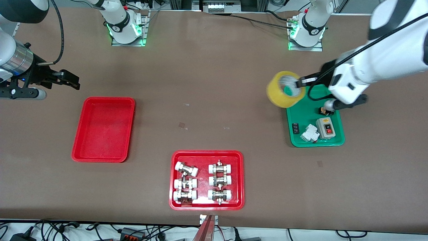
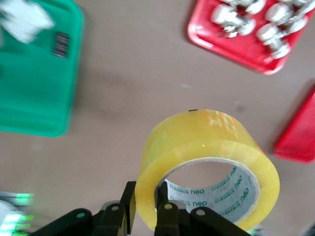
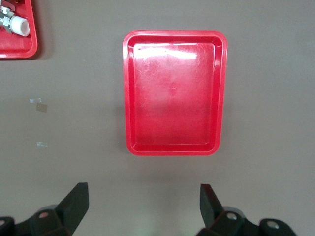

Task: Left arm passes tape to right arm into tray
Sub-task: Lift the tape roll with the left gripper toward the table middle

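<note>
— Left gripper (image 1: 300,82) clamps one tape (image 1: 285,89) roll by its wall, up in the air over the corner of the green tray (image 1: 301,113).

— Any writing?

— Green "neo" logos repeat around the white core.

— And the right gripper (image 1: 68,80)?

— Waiting, fingers spread wide and empty, above the table near the plain red tray (image 1: 103,130).

— Tray count?

— Three: one plain red, one green, one red tray (image 1: 207,155) carrying six white-capped fittings (image 1: 202,182).

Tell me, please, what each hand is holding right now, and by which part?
The left hand grips the tape by its wall, one finger inside the core. The right hand is open, holding nothing.
</note>
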### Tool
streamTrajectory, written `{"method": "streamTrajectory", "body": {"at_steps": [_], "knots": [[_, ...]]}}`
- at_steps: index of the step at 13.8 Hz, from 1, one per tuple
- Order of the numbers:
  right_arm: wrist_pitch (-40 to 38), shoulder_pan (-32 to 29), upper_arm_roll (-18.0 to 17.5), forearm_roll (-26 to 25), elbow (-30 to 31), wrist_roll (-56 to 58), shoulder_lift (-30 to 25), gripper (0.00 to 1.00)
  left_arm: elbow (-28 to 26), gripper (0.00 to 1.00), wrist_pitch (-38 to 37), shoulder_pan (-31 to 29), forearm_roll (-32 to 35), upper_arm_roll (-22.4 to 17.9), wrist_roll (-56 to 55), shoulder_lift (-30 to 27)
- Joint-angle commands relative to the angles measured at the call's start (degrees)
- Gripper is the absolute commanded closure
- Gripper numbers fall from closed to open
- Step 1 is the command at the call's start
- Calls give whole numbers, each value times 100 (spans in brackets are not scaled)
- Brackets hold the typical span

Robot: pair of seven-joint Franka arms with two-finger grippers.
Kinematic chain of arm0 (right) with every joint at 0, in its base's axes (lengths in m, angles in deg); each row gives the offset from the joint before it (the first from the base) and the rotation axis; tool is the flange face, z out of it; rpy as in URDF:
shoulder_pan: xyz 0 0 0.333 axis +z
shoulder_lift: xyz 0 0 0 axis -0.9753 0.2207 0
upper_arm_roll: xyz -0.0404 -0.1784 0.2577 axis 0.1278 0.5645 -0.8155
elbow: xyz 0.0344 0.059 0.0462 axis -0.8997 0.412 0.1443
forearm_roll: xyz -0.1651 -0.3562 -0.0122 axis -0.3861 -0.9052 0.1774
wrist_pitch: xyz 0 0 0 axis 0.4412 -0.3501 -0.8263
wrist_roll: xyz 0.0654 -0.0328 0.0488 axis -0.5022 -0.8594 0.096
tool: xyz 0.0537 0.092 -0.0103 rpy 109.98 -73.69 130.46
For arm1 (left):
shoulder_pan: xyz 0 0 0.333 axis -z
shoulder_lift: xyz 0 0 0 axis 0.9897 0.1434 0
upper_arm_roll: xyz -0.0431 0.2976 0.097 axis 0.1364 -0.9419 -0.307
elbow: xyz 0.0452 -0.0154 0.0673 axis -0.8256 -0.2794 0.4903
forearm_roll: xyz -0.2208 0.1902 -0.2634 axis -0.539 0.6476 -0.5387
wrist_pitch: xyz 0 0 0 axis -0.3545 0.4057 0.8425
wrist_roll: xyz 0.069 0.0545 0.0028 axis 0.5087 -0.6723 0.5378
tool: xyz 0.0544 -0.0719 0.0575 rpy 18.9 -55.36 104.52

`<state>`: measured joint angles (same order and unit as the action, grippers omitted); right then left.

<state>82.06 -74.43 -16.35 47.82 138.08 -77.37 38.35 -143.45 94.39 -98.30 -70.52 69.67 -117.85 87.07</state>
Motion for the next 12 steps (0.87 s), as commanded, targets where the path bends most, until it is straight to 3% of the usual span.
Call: {"method": "streamTrajectory", "body": {"at_steps": [1,5,9,12], "knots": [[-139,35,7,14,-97,8,62,0,239,99,1080,1000,-144,27,-1671,762],[-209,88,7,15,-97,8,106,0,239,99,3260,2195,-109,-51,-4248,1457],[-253,105,-37,136,-97,51,185,0,248,99,5168,2848,-108,-52,-6385,2020],[-227,97,-28,1180,-115,157,203,0,239,99,6251,3148,-100,-157,-7563,2126]]}}
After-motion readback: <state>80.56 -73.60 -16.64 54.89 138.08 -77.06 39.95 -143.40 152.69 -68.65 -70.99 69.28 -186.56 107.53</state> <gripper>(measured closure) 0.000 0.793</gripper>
